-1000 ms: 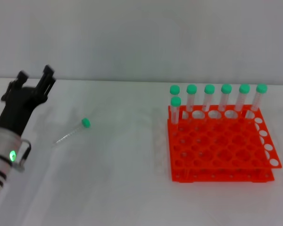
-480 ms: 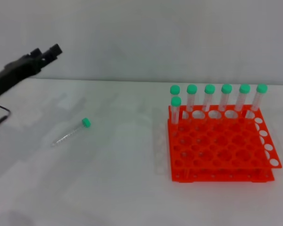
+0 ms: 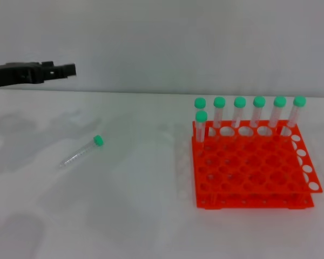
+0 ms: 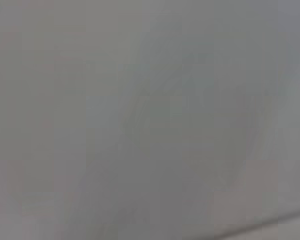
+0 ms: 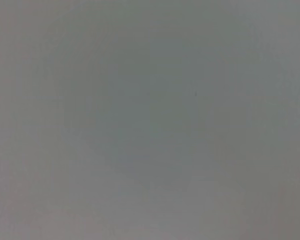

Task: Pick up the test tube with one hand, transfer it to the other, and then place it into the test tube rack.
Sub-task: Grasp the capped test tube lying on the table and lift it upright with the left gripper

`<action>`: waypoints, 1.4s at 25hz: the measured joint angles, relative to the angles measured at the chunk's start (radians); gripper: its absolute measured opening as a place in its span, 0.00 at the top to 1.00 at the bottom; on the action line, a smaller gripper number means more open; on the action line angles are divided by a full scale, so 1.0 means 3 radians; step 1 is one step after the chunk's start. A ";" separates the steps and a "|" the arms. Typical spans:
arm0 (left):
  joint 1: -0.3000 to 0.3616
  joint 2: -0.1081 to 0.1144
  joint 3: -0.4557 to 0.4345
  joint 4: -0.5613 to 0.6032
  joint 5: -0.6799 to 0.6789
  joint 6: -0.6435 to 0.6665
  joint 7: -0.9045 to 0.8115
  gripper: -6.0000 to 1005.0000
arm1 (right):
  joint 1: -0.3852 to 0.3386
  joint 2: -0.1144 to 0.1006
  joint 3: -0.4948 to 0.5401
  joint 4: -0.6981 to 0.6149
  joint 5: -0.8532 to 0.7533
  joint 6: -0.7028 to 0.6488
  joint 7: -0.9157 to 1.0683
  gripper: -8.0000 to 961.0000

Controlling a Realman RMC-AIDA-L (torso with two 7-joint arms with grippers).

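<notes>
The test tube [image 3: 81, 152], clear with a green cap, lies on its side on the white table [image 3: 129, 216], left of centre, cap toward the far right. My left gripper [image 3: 70, 69], black, is raised high at the far left, lying level and pointing right, well above and behind the tube, holding nothing. The orange-red test tube rack [image 3: 254, 171] stands on the right. My right gripper is out of view. Both wrist views show only blank grey.
Several green-capped tubes [image 3: 240, 112] stand upright in the rack's back row, and one more [image 3: 201, 125] stands at the left end of the row in front. A pale wall [image 3: 167, 43] rises behind the table.
My left arm has turned from a slanted to a level pose high at the far left. The tube and rack have not moved.
</notes>
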 joint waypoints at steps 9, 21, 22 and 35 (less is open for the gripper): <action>-0.0591 0.0106 0.0003 -0.0014 0.1603 -0.0132 0.0420 0.17 | 0.0017 0.0000 -0.0036 0.0004 -0.0007 0.0022 0.0000 0.11; -0.0804 -0.0044 0.0003 0.0033 0.2317 -0.0260 0.0567 0.17 | 0.0043 -0.0012 -0.0035 0.0017 -0.0024 0.0030 -0.0004 0.11; -0.0806 -0.0064 0.0003 0.0028 0.2375 -0.0268 0.0519 0.17 | 0.0043 -0.0012 -0.0035 0.0017 -0.0034 0.0030 -0.0004 0.11; -0.0733 -0.0246 0.0003 0.0038 0.2778 -0.0561 0.0027 0.18 | 0.0060 0.0003 -0.0035 -0.0029 -0.0092 -0.0118 -0.0070 0.11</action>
